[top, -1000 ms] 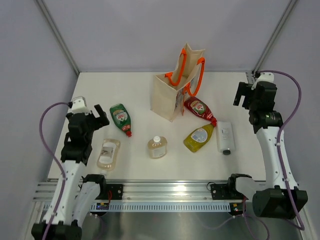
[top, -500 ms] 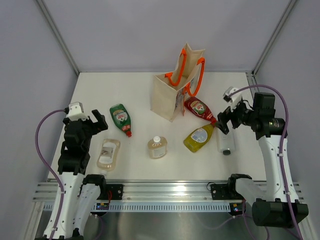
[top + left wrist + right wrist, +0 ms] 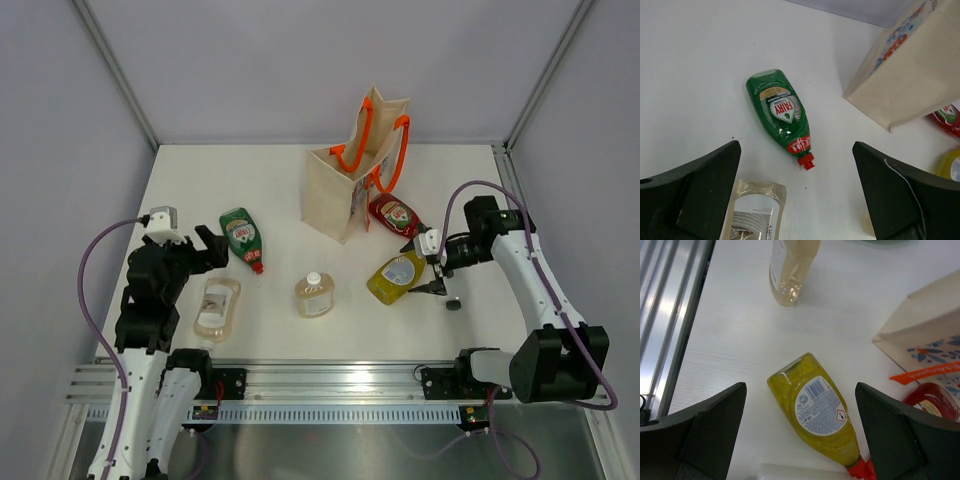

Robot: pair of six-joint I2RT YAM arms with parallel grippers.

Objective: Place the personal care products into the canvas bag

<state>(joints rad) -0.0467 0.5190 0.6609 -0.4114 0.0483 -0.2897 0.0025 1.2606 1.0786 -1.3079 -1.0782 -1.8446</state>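
Observation:
The beige canvas bag (image 3: 338, 182) with orange handles stands upright at the back centre. A green bottle (image 3: 240, 236) lies left of it, a red bottle (image 3: 393, 214) at its right foot, and a yellow bottle (image 3: 395, 277) in front of that. Two clear-amber bottles are nearer: one upright in the middle (image 3: 316, 295), one lying at the left (image 3: 216, 307). Only the dark cap (image 3: 453, 304) of the white bottle shows behind my right arm. My left gripper (image 3: 210, 250) hangs open, its jaws wide apart, beside the green bottle. My right gripper (image 3: 801, 385) is open over the yellow bottle (image 3: 815, 405).
The arms' metal mounting rail (image 3: 330, 385) runs along the table's near edge. Grey walls with slanted frame posts (image 3: 115, 72) close in the back and sides. The bag (image 3: 925, 335) stands close to the right gripper's far side, with the red bottle (image 3: 935, 400) beside it.
My right arm has swung from the back right corner down and left to hover over the yellow bottle. The left gripper has edged right toward the green bottle. Both stayed open.

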